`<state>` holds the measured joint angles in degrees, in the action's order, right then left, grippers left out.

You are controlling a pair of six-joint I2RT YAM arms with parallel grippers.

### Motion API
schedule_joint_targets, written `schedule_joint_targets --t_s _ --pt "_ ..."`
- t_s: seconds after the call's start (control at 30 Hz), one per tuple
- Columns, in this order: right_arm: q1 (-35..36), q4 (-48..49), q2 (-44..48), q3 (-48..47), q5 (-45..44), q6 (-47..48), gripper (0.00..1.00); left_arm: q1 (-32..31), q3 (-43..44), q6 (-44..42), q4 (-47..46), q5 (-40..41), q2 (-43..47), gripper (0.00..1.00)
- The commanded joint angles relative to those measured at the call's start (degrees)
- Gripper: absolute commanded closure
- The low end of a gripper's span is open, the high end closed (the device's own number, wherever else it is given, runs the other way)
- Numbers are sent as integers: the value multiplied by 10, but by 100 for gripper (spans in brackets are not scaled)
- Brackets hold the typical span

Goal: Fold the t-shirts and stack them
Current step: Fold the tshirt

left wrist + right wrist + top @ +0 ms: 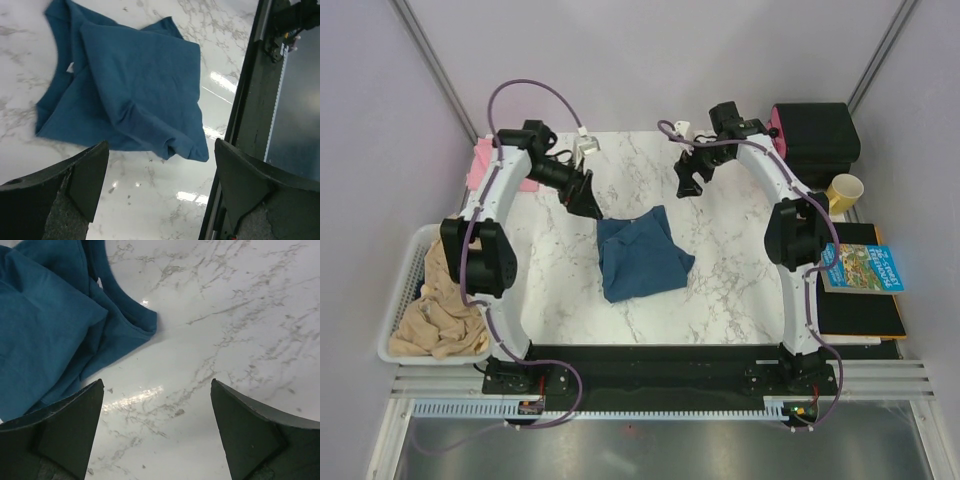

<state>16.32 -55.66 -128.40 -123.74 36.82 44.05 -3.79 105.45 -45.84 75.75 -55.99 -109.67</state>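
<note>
A dark teal-blue t-shirt (638, 255) lies roughly folded and rumpled in the middle of the marble table (740, 290). A pale pink t-shirt (482, 163) lies at the far left corner, mostly hidden behind the left arm. My left gripper (587, 201) hovers open just beyond the teal shirt's far left corner; in its wrist view the teal shirt (130, 85) spreads ahead of the empty left gripper (161, 146). My right gripper (688, 181) hangs open past the shirt's far right side. The right wrist view has the teal shirt (50, 320) left of the empty right gripper (157, 382).
A white basket (404, 290) at the left edge holds beige cloth (440, 310). At the right stand a black box (817, 135), a yellow cup (846, 190) and a blue printed book (865, 268) on a dark board. A black rail (650, 365) runs along the near edge.
</note>
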Motion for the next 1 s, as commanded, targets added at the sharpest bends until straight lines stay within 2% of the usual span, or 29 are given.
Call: schedule_joint_targets --t_s 0.0,0.23,0.57,0.97 --pt "1 -61 -70 -68 172 -40 5 -53 5 9 123 -24 -27 6" --pt "6 28 -139 -93 272 -155 8 -94 6 45 122 45 -55 5" --pt "41 51 -163 -115 250 -167 8 -94 14 68 123 119 -81 4" --pt "45 52 -129 -11 231 -122 10 -124 -10 83 124 156 -83 4"
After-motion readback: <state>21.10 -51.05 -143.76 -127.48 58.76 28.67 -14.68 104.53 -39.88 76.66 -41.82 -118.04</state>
